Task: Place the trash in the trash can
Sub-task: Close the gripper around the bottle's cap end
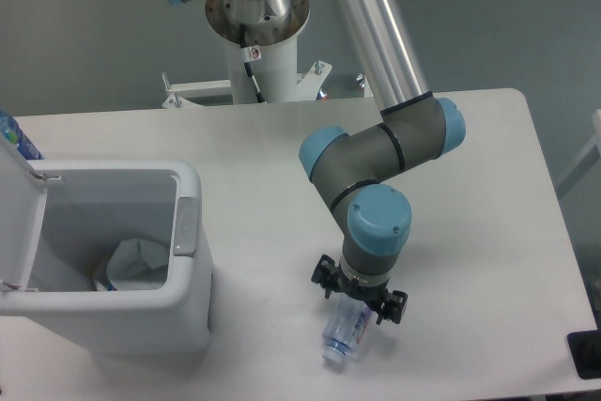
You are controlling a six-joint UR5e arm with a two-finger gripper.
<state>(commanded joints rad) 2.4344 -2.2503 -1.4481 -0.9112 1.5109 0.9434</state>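
at the far left the trash can (pixel 141 326) stands on the white table (pixel 263 166) with its flip lid (pixel 17 223) swung open to the left and the grey latch tab (pixel 185 228) on its right wall. inside, at the bottom, lies the crumpled white wrapper (pixel 139 260), with a bit of blue showing at its lower left edge. to the right, near the front edge of the table, the crushed clear bottle (pixel 346 330) lies on its side, cap end toward the front, its blue-white label facing up. the gripper (pixel 360 297) hangs straight over the bottle's upper end, the wrist pointing down; its black fingers (pixel 325 280) stick out to either side of the bottle. from above i cannot tell whether they are pressing on the bottle or standing clear of it. the bottle is well apart from the trash can.
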